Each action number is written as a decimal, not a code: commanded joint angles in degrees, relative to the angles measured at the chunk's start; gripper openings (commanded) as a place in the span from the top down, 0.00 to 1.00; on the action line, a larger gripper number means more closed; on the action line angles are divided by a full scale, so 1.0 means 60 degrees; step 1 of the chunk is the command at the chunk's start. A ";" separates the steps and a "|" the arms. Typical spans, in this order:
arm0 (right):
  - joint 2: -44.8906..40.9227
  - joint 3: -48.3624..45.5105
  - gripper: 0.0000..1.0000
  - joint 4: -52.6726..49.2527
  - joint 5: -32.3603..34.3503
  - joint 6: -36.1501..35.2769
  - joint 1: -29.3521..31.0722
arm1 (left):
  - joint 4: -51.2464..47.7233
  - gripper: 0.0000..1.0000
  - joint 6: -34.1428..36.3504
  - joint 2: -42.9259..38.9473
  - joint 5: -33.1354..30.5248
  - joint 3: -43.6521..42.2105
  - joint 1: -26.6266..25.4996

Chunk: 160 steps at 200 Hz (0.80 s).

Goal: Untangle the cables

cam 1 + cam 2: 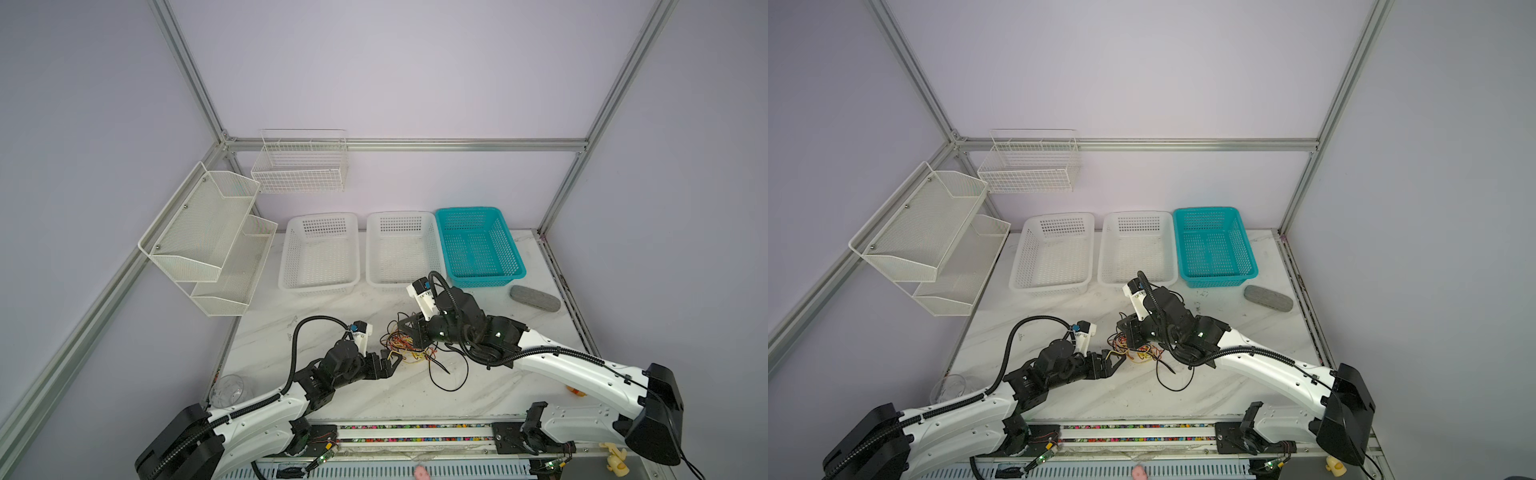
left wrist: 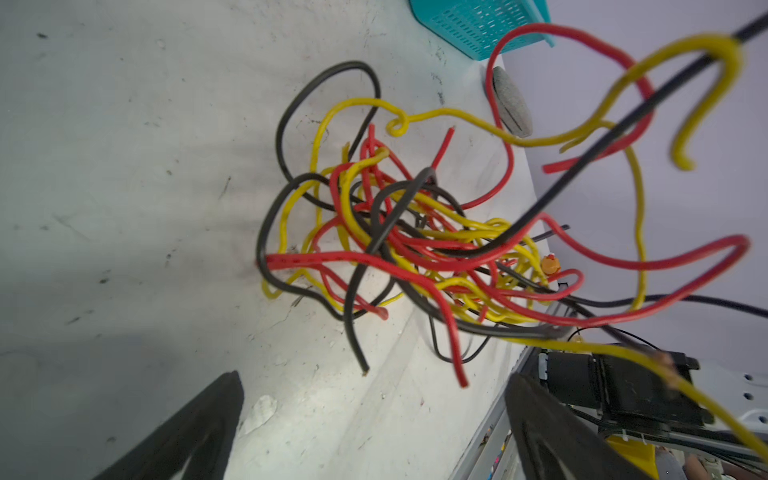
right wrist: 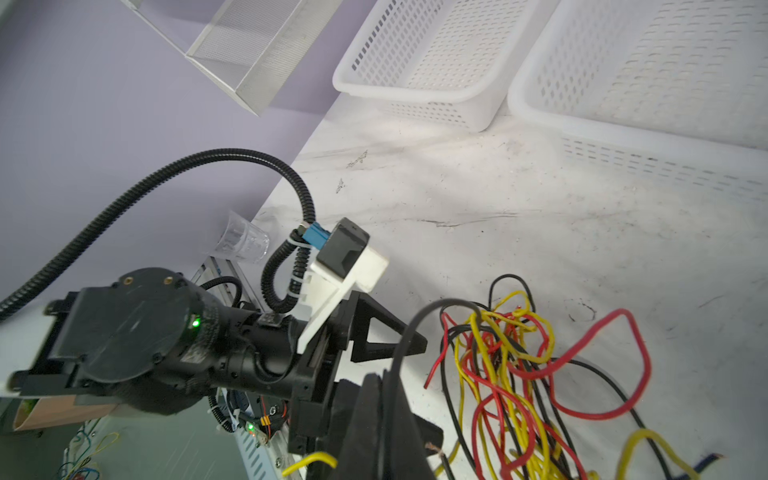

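White mesh metal shelf (image 1: 208, 237), two tiers deep, hangs on the left wall, with a clear glass cup (image 1: 228, 388) at the near left corner of the white marbled bench (image 1: 374, 307) below it. Two white perforated plastic baskets (image 1: 320, 253) sit side by side at the back of the bench. In front of them the left gripper (image 1: 392, 359) lies low, its fingers (image 2: 212, 411) spread wide and holding nothing. In the left wrist view the tangle of thin black, red and yellow cables (image 2: 419, 253) lies just beyond their tips. One yellow strand crosses near one finger, though contact cannot be told. In both top views the cables are heaped mid-bench, between the two grippers, with a long black loop trailing toward the near edge. From the right, the right gripper (image 1: 405, 330) reaches well above the heap. Its fingers (image 3: 382, 415) are pressed together, a black strand running out from between their tips. Further right stand a teal perforated plastic basket (image 1: 478, 249) and, beside its near corner, a grey oblong felt-like case (image 1: 535, 298), both well apart from the cables.
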 commanded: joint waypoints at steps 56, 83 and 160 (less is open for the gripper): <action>-0.0830 -0.0759 1.00 0.0759 -0.0677 0.0250 0.0070 | 0.0109 0.08 0.0655 0.0648 -0.0961 0.1759 0.0010; -0.1010 -0.0951 1.00 0.0749 -0.0595 0.0298 0.0063 | 0.0763 0.14 0.0799 0.0769 -0.0846 0.1765 0.0040; -0.1221 -0.1292 1.00 0.0993 -0.0477 0.0440 0.0070 | 0.2367 0.10 -0.0050 0.0920 -0.0526 0.1421 0.0068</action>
